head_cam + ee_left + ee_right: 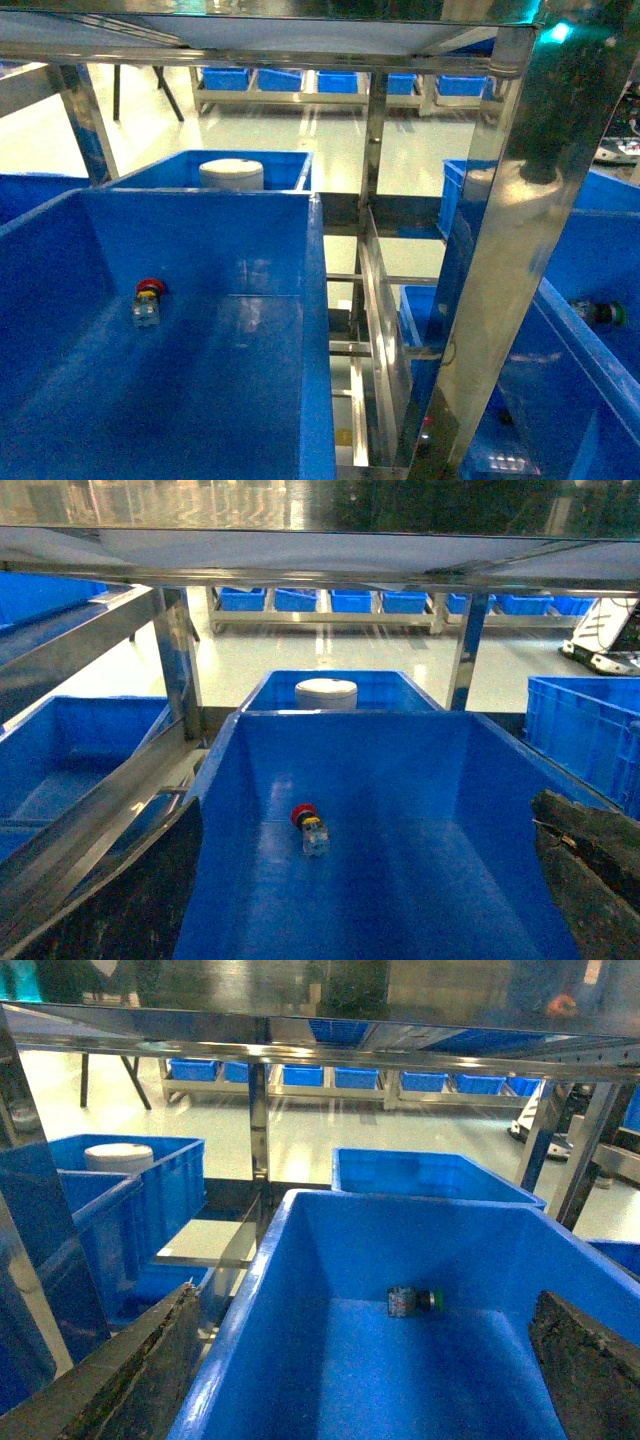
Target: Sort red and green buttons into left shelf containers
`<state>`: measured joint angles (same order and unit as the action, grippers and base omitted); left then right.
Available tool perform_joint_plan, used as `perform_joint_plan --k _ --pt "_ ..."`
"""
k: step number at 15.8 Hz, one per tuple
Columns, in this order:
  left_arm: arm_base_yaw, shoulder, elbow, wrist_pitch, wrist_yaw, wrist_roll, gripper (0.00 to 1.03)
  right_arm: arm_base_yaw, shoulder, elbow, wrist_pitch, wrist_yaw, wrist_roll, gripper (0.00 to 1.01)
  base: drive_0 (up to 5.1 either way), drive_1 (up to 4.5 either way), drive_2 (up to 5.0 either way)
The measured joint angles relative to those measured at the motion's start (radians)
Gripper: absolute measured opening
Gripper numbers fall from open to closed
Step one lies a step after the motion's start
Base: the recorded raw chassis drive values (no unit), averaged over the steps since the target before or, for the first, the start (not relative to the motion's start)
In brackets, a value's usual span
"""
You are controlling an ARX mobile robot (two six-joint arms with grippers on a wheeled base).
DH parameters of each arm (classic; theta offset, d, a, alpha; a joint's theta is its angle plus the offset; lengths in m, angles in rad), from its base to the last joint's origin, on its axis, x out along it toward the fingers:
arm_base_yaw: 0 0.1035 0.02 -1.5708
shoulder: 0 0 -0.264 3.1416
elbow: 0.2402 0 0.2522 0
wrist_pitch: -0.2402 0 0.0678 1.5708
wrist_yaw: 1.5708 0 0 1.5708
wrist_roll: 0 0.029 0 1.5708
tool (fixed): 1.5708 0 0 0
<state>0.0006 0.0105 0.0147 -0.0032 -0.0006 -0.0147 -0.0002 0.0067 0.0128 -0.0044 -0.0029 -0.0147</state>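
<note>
The red button (148, 297) lies on its side on the floor of a large blue container (316, 330) on the steel shelf (374, 140). In the left wrist view the red button (310, 828) sits ahead of my left gripper (360, 900), which is open and empty over this container (350, 745). The green button (413, 1301) lies against the far wall of another blue container (400, 1235), in front of my open, empty right gripper (365, 1380). In the head view the green button (605, 313) shows at far right. Neither gripper appears in the head view.
A white tub (231, 173) stands in a blue bin (270, 160) behind the red button's container. A thick steel upright (520, 250) and rails (385, 330) separate the two containers. A shelf board (320, 550) hangs low overhead. More blue bins (430, 1175) stand behind.
</note>
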Motion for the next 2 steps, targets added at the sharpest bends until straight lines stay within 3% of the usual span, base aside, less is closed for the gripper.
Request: perform_joint_plan --k 2 --pt "0.000 0.000 0.000 0.000 0.000 0.000 0.98 0.000 0.000 0.000 0.000 0.000 0.000 0.98 0.0 0.00 0.0"
